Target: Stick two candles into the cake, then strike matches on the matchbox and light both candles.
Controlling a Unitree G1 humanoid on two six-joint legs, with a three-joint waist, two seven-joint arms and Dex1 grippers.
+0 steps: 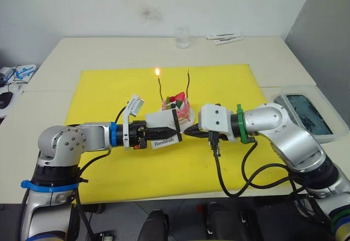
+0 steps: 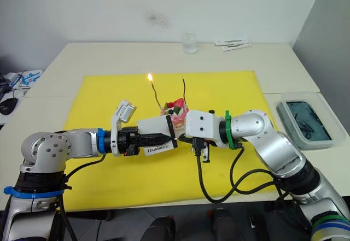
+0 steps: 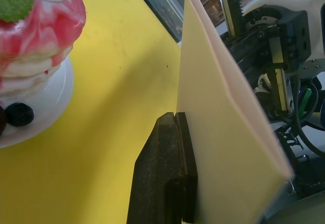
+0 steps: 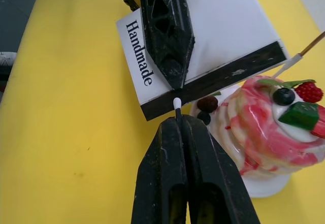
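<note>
Right tool (image 4: 177,127) clenches a match (image 4: 177,105), white head just touching the matchbox's (image 4: 223,26) black strip; left tool (image 4: 170,41) grips the box beside the cake (image 4: 274,127). A firm, quick drag along the strip should ignite it for the unlit candle (image 1: 188,82).

The scene is bright and evenly lit from overhead, with no hard glare on the table (image 1: 284,60). Shadows are soft: a dim one lies on the yellow mat (image 1: 98,88) beneath the arms, and in the left wrist view a broad shadow spreads over the mat beside the cake (image 3: 35,56). One lit candle (image 1: 158,85) carries a small flame that burns to white. The head views are sharp. In the left wrist view the near matchbox (image 3: 223,132) looks soft and washed out.
</note>
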